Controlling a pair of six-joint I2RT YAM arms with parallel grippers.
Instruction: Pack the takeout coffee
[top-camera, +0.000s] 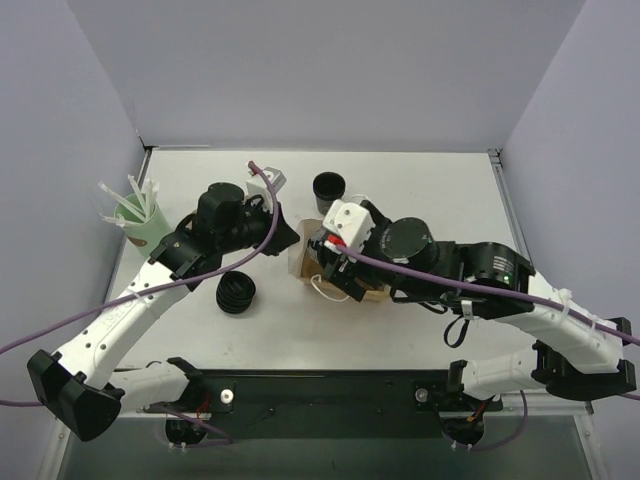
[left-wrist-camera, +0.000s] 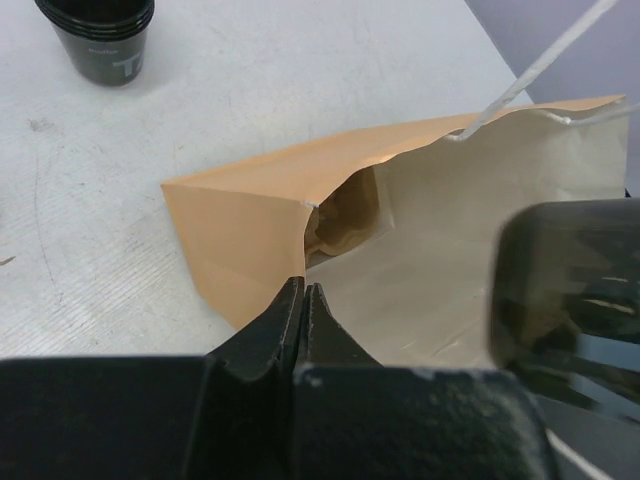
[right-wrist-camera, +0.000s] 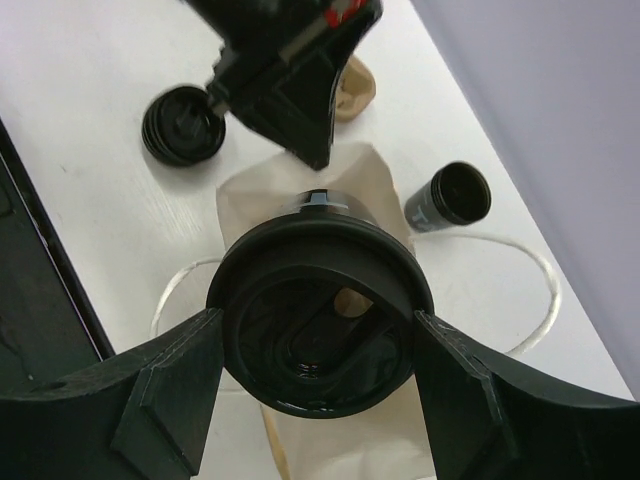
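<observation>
The takeout coffee (right-wrist-camera: 320, 300), a small black cup with a black lid, sits between the fingers of my right gripper (right-wrist-camera: 318, 325), which is shut on it. It hangs over the mouth of the brown paper bag (right-wrist-camera: 372, 178), which stands upright. In the top view my right gripper (top-camera: 335, 263) covers the cup above the bag (top-camera: 302, 264). My left gripper (left-wrist-camera: 303, 289) is shut on the left rim of the bag's mouth (left-wrist-camera: 250, 220). It shows in the top view (top-camera: 289, 238) at the bag's left end. The dark blur at the right of the left wrist view is the cup (left-wrist-camera: 565, 290).
A squat ribbed black stack (top-camera: 236, 292) lies left of the bag, also in the right wrist view (right-wrist-camera: 183, 125). An open black cup (top-camera: 328, 186) stands behind the bag, seen too in both wrist views (left-wrist-camera: 100, 35) (right-wrist-camera: 450, 195). A mint-green cup of white straws (top-camera: 135, 215) stands far left.
</observation>
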